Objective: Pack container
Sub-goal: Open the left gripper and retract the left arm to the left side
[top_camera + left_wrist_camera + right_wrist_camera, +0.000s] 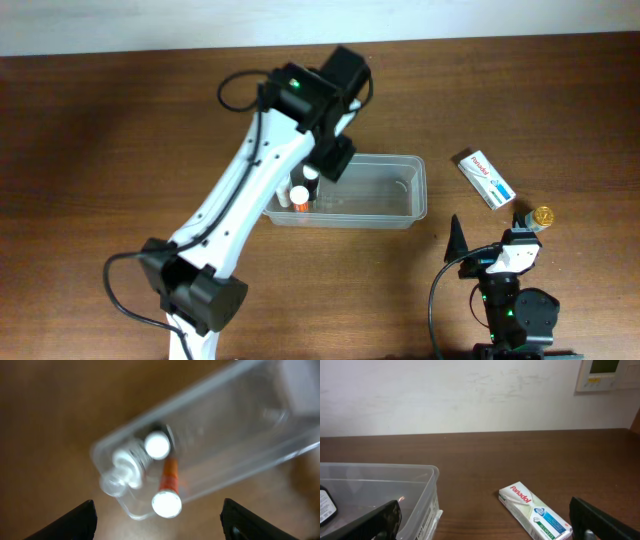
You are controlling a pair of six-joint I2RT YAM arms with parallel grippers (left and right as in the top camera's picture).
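The container (418,190) is a clear rectangular tub at the table's middle. In its left end stand small bottles: an orange one with a white cap (166,503), a second white-capped one (157,445) and a clear one (120,475). My left gripper (330,165) hangs above that end. In the left wrist view the left gripper (159,525) is open, its black fingers (75,520) wide apart and holding nothing. My right gripper (489,232) rests open near the front right. From there a white Panadol box (535,512) lies ahead on the wood, right of the container (427,472).
The Panadol box (485,178) lies flat to the right of the tub. A small gold-capped object (543,215) sits by the right gripper's outer finger. My left arm (240,190) stretches from the front left up over the tub. A pale wall (470,395) bounds the far edge.
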